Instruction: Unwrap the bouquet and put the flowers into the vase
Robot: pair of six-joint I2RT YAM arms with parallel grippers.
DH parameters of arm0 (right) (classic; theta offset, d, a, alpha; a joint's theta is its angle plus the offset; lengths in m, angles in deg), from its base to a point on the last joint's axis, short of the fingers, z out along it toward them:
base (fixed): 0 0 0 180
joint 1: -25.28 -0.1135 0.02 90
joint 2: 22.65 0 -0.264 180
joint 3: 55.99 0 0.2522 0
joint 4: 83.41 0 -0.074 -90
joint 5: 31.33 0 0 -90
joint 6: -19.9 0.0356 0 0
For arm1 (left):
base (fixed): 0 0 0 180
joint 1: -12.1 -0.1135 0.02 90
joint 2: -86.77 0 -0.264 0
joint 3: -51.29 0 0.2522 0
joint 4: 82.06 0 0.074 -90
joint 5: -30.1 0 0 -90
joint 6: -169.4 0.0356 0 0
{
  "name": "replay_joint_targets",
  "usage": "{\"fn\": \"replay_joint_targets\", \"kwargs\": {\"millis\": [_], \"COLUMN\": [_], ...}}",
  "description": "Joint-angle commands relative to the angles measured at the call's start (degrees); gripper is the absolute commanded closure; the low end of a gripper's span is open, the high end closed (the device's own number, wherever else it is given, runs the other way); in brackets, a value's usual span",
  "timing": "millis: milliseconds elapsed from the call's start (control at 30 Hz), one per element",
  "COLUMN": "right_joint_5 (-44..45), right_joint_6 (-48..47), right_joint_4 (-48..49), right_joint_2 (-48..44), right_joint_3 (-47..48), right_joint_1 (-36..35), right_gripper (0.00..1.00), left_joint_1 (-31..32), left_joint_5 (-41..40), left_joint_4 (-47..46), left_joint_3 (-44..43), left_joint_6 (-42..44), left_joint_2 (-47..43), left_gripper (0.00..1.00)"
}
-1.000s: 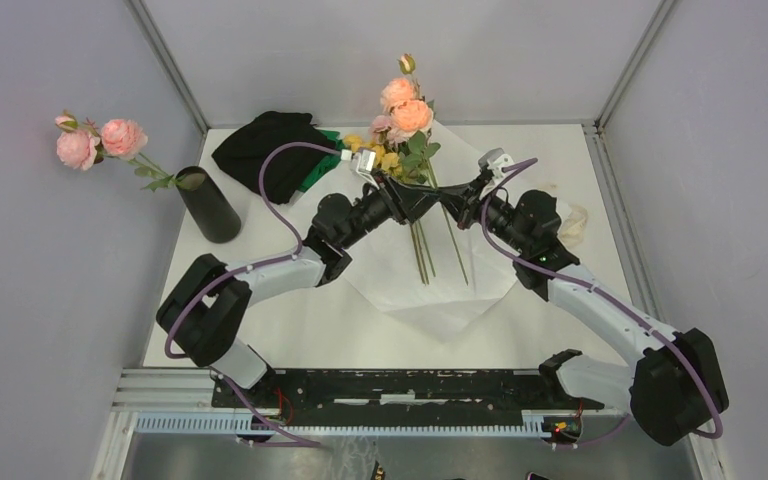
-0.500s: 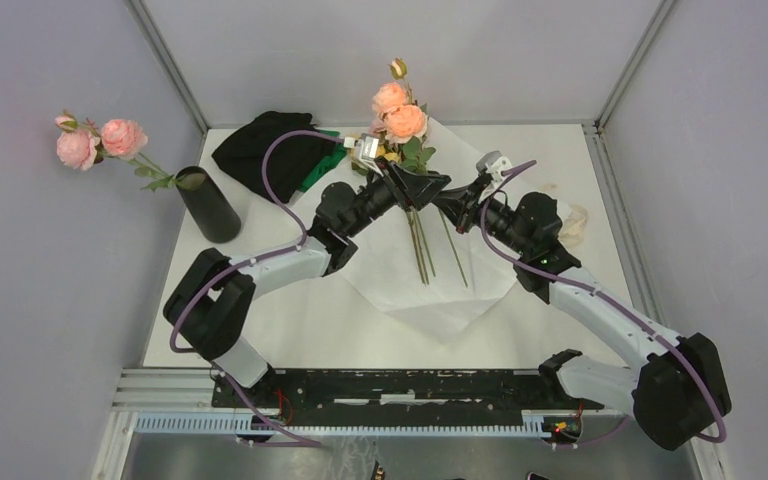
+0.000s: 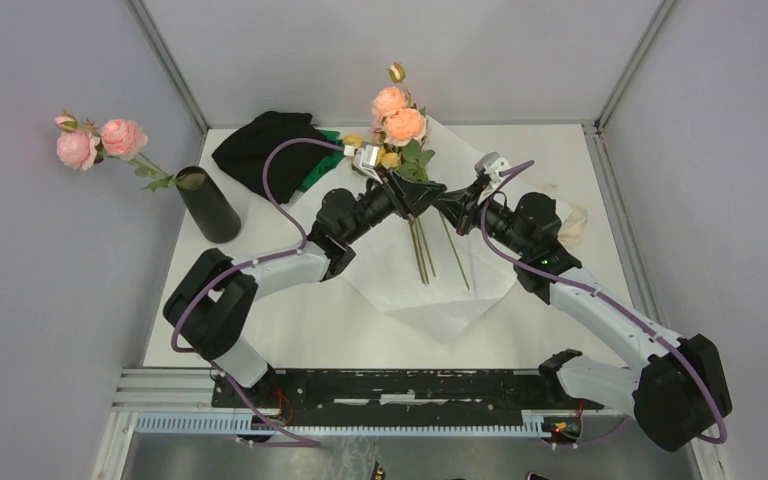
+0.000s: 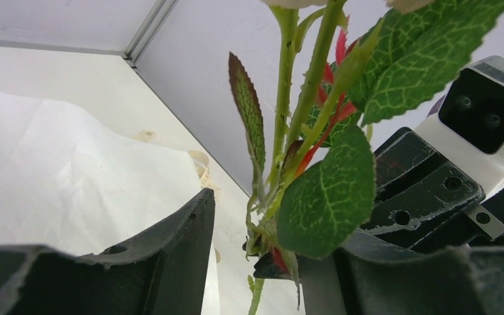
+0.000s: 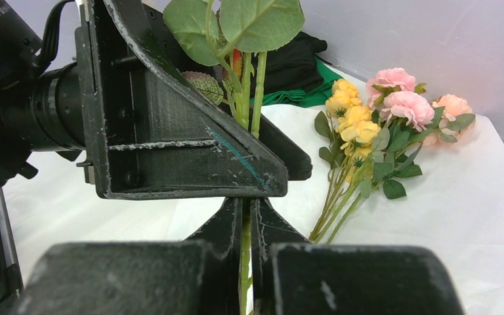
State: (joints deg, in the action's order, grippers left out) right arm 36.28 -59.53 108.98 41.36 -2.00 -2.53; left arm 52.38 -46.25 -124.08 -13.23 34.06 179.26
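Observation:
My right gripper (image 5: 249,216) (image 3: 452,207) is shut on the thin green stem (image 5: 245,249) of one stem of flowers, which stands upright with peach roses (image 3: 397,112) at its top. My left gripper (image 4: 272,256) (image 3: 415,190) is open around that same stem (image 4: 282,138), just above the right gripper; the stem sits close to its right finger (image 4: 380,269). The other flowers (image 5: 367,125), yellow and pink, lie on the unfolded white paper (image 3: 440,290). The black vase (image 3: 208,205) stands at the table's left and holds a separate stem of pink roses (image 3: 95,140).
A black-and-green cloth heap (image 3: 275,150) lies at the back left, between the vase and the paper. The cream lace ribbon (image 3: 570,220) sits at the right edge, behind my right arm. Grey walls close in the table on three sides.
The raised stem with its peach roses has moved slightly left, and the left gripper has barely moved. The right gripper has stayed shut on the stem.

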Motion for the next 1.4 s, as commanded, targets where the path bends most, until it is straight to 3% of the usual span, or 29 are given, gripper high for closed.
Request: {"fn": "replay_joint_targets", "kwargs": {"millis": [0, 100, 167, 233, 300, 633, 667, 733, 800, 867, 1033, 1167, 1367], "right_joint_5": [0.80, 1.01, 1.03, 0.90, 0.51, 1.84, 1.83, 2.18, 3.98, 5.95, 11.77, 16.11, 15.78], "right_joint_6": [-0.98, -1.14, -1.23, -1.16, -0.92, -2.05, -1.91, -1.56, -0.75, -0.46, -1.42, -0.50, -0.65], "right_joint_4": [2.25, 2.03, 1.92, 1.97, 2.13, 2.05, 2.17, 2.36, 2.89, 3.92, 2.16, 4.59, 3.65], "right_joint_2": [-0.90, -0.60, -0.30, -0.11, -0.02, -0.29, -0.29, -0.50, -1.47, -3.77, -9.41, -14.71, -13.90], "right_joint_3": [1.30, 1.80, 2.02, 2.15, 2.15, 1.56, 1.65, 1.62, 0.91, -0.65, -3.19, -7.19, -8.55], "right_joint_1": [-0.09, -0.11, -0.13, -0.13, -0.13, -0.07, -0.11, -0.12, -0.13, -0.09, -0.12, -0.09, -0.13], "right_gripper": [1.00, 1.00, 1.00, 1.00, 1.00, 0.99, 0.91, 0.62, 0.39, 0.25, 0.20, 0.20, 0.21], "left_joint_1": [0.10, 0.08, 0.10, 0.07, 0.09, 0.16, 0.16, 0.16, 0.14, 0.21, 0.15, 0.12, 0.08], "left_joint_5": [-0.54, -0.62, -0.80, -1.09, -1.87, -5.12, -5.98, -7.32, -9.02, -10.86, -18.37, -29.46, -44.77], "left_joint_4": [-1.35, -1.01, -1.02, -0.76, 0.64, 12.53, 14.24, 17.04, 19.74, 22.62, 30.16, 36.27, 42.52], "left_joint_3": [1.52, 2.10, 2.60, 2.77, 2.44, -1.85, -2.42, -3.32, -4.27, -5.20, -7.06, -8.62, -14.65], "left_joint_6": [0.22, 0.58, 0.67, 0.74, 1.12, 6.54, 7.93, 10.00, 12.10, 14.30, 21.94, 28.23, 41.58], "left_joint_2": [-3.29, -3.85, -4.16, -4.26, -4.19, -6.42, -6.92, -7.73, -8.16, -8.71, -12.11, -16.72, -19.80], "left_gripper": [0.49, 0.58, 0.69, 0.92, 0.98, 0.98, 0.98, 0.98, 0.98, 0.98, 0.98, 0.98, 0.98]}}
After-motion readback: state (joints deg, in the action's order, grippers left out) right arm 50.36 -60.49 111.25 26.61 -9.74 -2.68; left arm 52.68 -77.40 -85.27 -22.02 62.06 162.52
